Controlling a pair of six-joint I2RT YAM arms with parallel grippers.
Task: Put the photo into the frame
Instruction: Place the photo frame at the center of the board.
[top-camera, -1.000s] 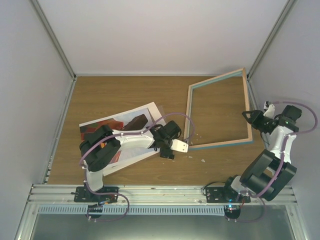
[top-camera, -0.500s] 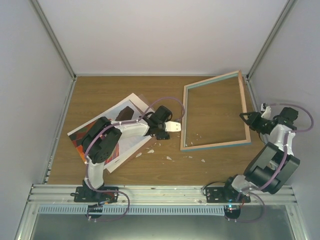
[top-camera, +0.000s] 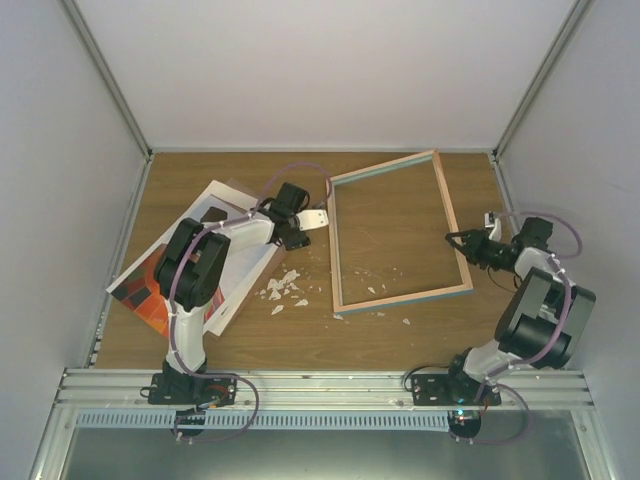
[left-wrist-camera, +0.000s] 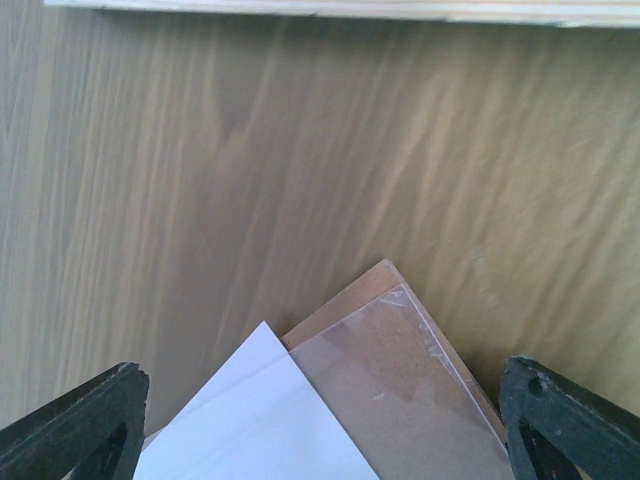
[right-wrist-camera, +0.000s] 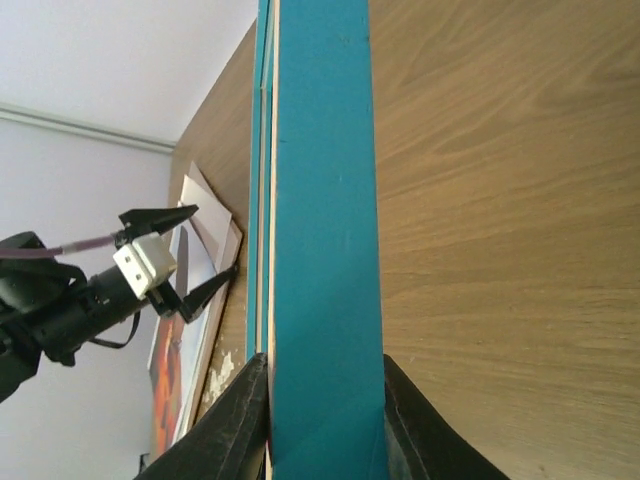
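The right claw (top-camera: 461, 243) pinches the near rail of the teal frame (top-camera: 335, 250), which is held up off the counter (top-camera: 400, 335). The grip is moving the frame left and down toward the counter. On the far side of the frame from that claw, the left claw (top-camera: 316, 218) hangs spread wide and empty. The corners of a brown backing panel (left-wrist-camera: 400, 380) and a white sheet (left-wrist-camera: 250, 430) lie just beneath its fingers. The balloon photo (top-camera: 148, 302) lies behind that claw under its arm, outside the frame and not yet gripped. White scraps (top-camera: 283, 288) litter the counter below the left claw.
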